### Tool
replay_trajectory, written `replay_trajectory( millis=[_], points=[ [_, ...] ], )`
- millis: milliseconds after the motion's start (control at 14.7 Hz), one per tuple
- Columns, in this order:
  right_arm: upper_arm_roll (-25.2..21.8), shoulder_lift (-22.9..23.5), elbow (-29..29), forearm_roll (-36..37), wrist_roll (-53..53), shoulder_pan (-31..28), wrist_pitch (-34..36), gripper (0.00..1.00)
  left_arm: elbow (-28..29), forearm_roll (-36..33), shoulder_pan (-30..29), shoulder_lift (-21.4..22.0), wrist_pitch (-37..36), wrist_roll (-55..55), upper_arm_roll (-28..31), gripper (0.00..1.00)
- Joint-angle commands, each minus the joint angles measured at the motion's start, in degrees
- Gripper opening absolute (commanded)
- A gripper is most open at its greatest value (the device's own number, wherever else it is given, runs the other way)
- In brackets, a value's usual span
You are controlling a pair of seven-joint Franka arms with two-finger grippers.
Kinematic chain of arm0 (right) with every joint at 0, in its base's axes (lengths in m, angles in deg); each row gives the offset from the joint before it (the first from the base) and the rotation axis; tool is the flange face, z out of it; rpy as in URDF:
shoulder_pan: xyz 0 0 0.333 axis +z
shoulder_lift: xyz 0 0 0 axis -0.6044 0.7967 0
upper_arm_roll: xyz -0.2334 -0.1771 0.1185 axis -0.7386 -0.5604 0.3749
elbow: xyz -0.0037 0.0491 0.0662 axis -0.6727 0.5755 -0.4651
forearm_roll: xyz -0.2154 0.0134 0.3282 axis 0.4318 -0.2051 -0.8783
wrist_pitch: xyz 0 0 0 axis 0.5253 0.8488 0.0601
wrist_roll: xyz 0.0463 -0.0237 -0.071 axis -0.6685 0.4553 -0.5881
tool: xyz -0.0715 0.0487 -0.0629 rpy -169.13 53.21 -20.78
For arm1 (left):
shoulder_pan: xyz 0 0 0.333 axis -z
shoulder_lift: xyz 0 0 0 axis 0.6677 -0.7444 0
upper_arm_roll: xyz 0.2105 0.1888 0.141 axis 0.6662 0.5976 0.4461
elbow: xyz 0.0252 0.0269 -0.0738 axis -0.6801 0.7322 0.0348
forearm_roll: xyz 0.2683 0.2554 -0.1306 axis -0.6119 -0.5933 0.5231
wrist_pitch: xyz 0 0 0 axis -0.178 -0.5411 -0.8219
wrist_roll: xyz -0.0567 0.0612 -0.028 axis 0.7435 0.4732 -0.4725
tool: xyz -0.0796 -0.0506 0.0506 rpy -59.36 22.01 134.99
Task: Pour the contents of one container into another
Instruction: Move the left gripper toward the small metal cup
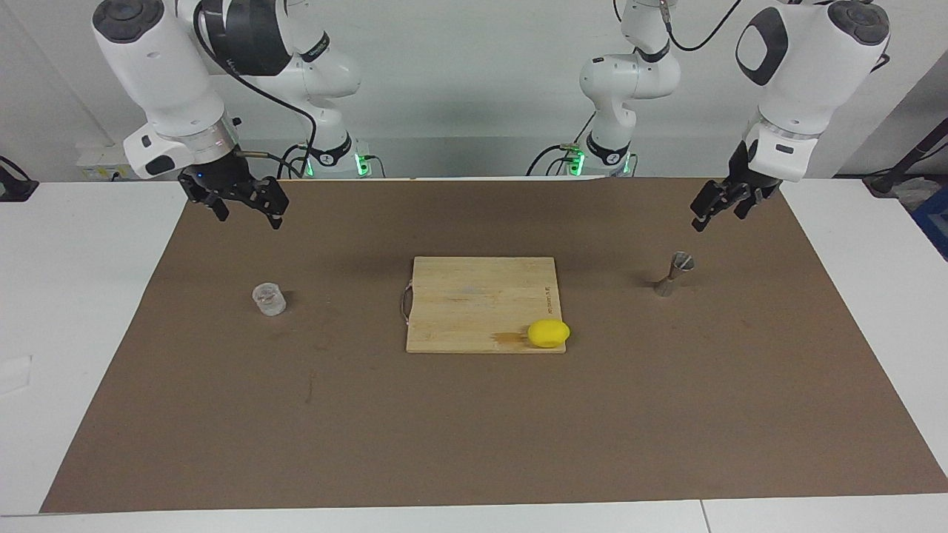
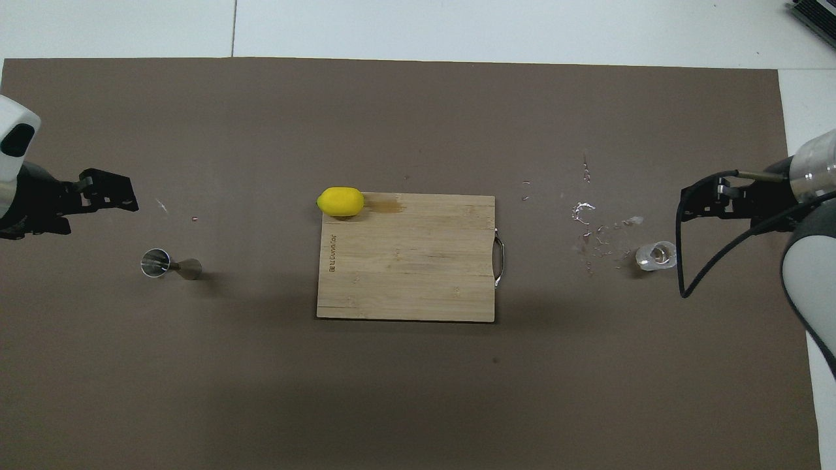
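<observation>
Two Franka arms poised above a brown mat, pour not yet begun.

The right gripper (image 1: 241, 207), jaws spread wide and empty, hangs over the mat at its own end of the table; the clear glass cup (image 1: 269, 299) stands upright on the mat below it, farther from the robots and well apart from the fingertips. The left gripper (image 1: 717, 208), likewise open and holding nothing, hovers near the metal jigger (image 1: 674, 274), which stands upright at the left arm's end. Between them lies a wooden cutting board (image 1: 481, 303) with a lemon (image 1: 549, 333) at its corner. Judged from this layout, the right arm is nearer the cup and would descend upon it.
</observation>
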Motion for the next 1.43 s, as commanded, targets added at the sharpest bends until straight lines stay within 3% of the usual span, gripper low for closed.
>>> replay_trajectory(
  millis=[0, 273, 682, 1227, 1364],
  points=[
    [0.1, -1.1, 1.4, -1.4, -1.0, -0.6, -0.7, 1.00, 1.2, 0.5, -0.4, -2.3, 4.9, 1.5, -0.2, 1.00],
    [0.1, -1.1, 1.4, -1.4, -1.0, -0.6, -0.7, 1.00, 1.2, 0.5, -1.3, -5.3, 7.9, 2.0, -0.2, 1.00],
    [0.1, -1.2, 1.4, -1.4, -1.0, -0.6, -0.7, 1.00, 1.9, 0.5, -2.5, -5.0, 7.9, 2.1, -0.2, 1.00],
    [0.1, -1.2, 1.4, -1.4, -1.0, -0.6, -0.7, 1.00, 9.8, 0.5, -2.4, -2.4, 16.7, 2.8, -0.2, 1.00],
    [0.1, -1.2, 1.4, -1.4, -1.0, -0.6, -0.7, 1.00, 8.5, 0.5, -1.6, -2.7, 13.8, 3.2, -0.2, 1.00]
  ],
)
